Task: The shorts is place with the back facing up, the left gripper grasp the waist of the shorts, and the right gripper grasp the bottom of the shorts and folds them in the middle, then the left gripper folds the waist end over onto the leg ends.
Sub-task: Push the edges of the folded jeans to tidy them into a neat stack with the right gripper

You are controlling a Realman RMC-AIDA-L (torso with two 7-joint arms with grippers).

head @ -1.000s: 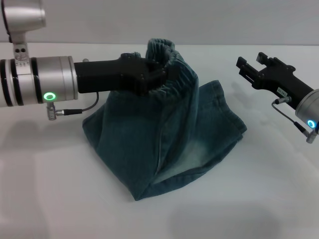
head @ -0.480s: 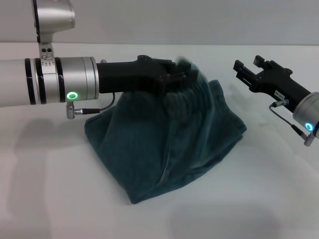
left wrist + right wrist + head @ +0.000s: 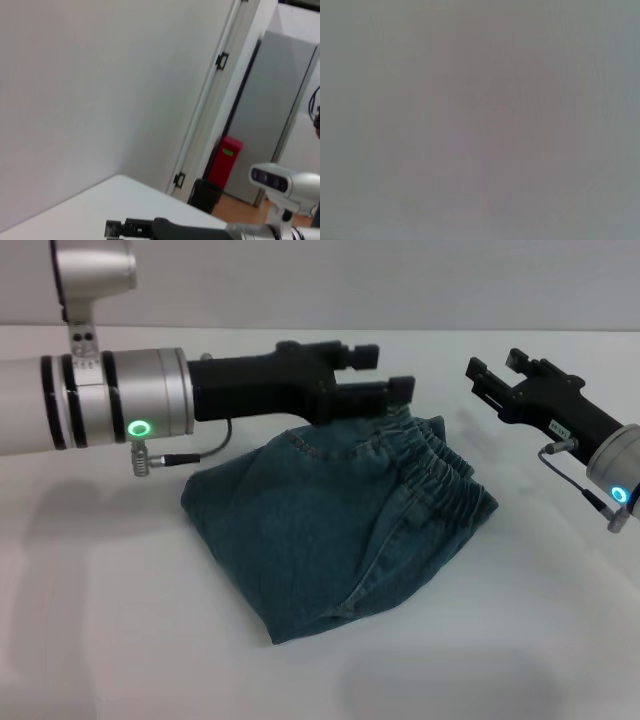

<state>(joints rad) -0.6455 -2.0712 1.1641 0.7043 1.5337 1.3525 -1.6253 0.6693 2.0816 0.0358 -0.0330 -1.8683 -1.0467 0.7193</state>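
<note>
Reaching in from the left of the head view, the left hand (image 3: 385, 373) hangs above the far edge of the shorts (image 3: 335, 520), its two black fingers (image 3: 372, 391) spread apart with nothing between them; the lower finger sits just over the cloth near the waist (image 3: 440, 472), and whether it touches the denim cannot be told. Behind the fingers runs the silver cylinder with its green ring (image 3: 138, 428) lit and a thin cable (image 3: 190, 455) looping beneath it.

The shorts lie folded in a compact bundle on the white bench (image 3: 90, 620), roughly in the middle of it. The gathered waist rests on top of the bundle toward its right side, puckered and a shade darker than the flat denim around it. A stitched seam runs down the upper layer toward the near corner.

Farther right, well apart from the cloth, the right hand (image 3: 500, 370) is held above the bench, its blocky fingers parted and holding nothing, a grey cable (image 3: 565, 472) trailing under its wrist.

The left wrist view shows a wall, a door and a red bin (image 3: 224, 162); the right wrist view shows only a plain grey field.
</note>
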